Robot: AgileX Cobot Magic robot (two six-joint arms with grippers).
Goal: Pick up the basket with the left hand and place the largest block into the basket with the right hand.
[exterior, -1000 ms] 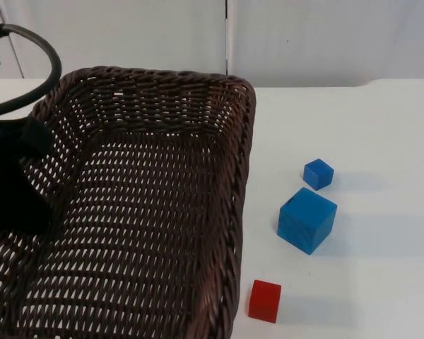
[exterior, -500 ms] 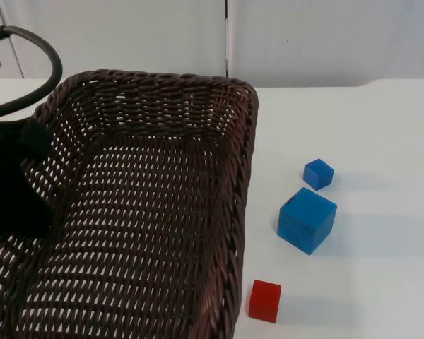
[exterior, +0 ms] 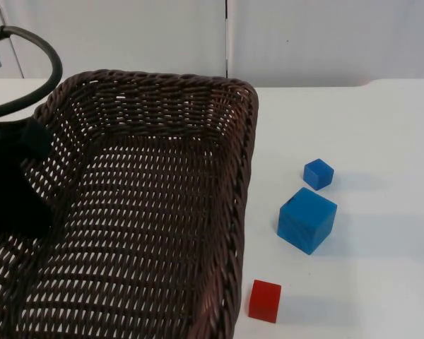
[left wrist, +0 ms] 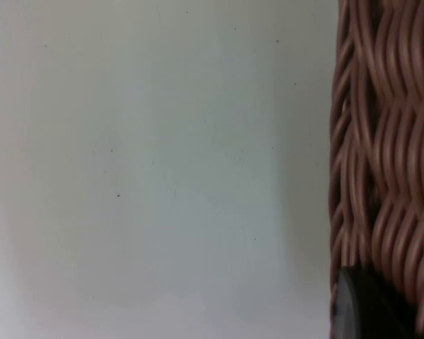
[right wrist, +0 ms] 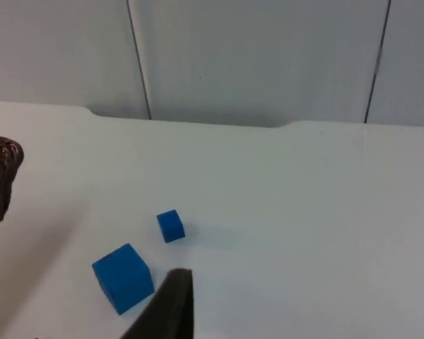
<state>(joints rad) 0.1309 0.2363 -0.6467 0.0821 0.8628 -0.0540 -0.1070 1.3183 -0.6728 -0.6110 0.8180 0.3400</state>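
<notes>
Small blue block (exterior: 318,174) just behind big blue block (exterior: 307,219), red block (exterior: 265,301) nearer camera; all right of basket (exterior: 148,212), apart from it. White bench (exterior: 367,127), grey partition wall (exterior: 325,35) behind. Left tool (exterior: 18,183) at basket's left rim, fingertip (left wrist: 360,311) against weave; opening: cannot tell. Right tool (right wrist: 171,304) above bench near big block, holding nothing; opening: cannot tell.

basket (exterior: 162,212): dark woven wicker, rough | blocks (exterior: 307,220): smooth, matt | table (exterior: 367,127): smooth white
</notes>
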